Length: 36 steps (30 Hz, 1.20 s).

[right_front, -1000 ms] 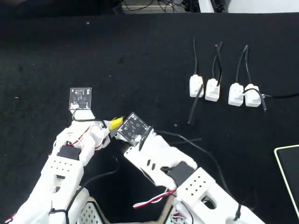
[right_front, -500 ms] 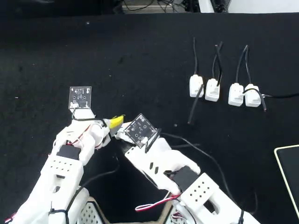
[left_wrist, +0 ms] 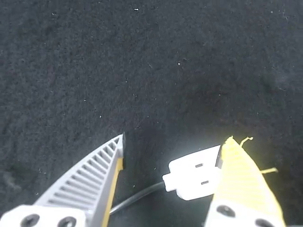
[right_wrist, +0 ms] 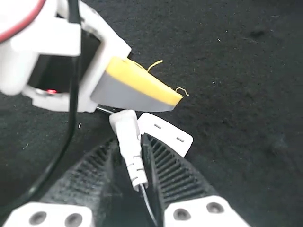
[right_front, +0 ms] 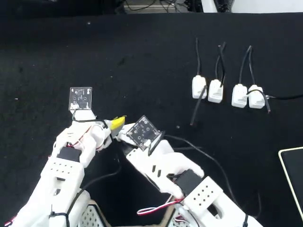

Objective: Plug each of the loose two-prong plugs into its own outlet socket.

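Plug [right_wrist: 125,125] sits clamped in the right gripper [right_wrist: 130,138], near side, left of centre. Likely light, rigid and slick: hold the ribbed body. The left gripper [left_wrist: 176,138] stands open, the socket [left_wrist: 194,172] against one finger.

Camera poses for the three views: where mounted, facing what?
High view: fixed overhead, looking down at the black cloth table; both white arms show.
Left wrist view: on left arm, faces the white two-slot socket; open left hand shows.
Right wrist view: on right arm, faces the white two-prong plug in the right hand.
Both wrist views share the socket.
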Tool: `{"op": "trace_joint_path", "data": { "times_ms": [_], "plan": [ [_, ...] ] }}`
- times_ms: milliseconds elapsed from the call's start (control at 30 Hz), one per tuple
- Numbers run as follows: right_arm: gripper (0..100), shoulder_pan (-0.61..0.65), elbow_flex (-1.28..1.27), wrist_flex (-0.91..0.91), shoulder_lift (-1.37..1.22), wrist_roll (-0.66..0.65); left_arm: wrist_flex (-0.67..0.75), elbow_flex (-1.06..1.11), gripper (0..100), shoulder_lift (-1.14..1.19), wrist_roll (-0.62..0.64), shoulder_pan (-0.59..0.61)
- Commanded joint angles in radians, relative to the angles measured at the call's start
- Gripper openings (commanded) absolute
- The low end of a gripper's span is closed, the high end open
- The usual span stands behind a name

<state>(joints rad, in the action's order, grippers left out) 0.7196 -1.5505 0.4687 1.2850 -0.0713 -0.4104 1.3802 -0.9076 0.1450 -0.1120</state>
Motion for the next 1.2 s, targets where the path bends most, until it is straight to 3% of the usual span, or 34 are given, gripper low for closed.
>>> {"op": "trace_joint_path", "data": {
  "times_ms": [0, 600, 900, 1167],
  "plan": [
    [1.1, -0.026, 0.018, -0.015, 0.062, 0.054, -0.003, 0.015, 32, 0.005, -0.012, -0.015],
    [1.1, -0.028, 0.012, -0.035, 0.062, 0.075, 0.003, 0.021, 32, 0.005, -0.012, -0.013],
    [1.1, -0.028, 0.047, 0.163, 0.050, 0.009, 0.000, -0.042, 32, -0.069, -0.003, 0.202],
    [1.1, -0.081, 0.136, 0.295, 0.048, -0.017, 0.000, 0.081, 32, -0.267, -0.002, 0.271]
  ]
}}
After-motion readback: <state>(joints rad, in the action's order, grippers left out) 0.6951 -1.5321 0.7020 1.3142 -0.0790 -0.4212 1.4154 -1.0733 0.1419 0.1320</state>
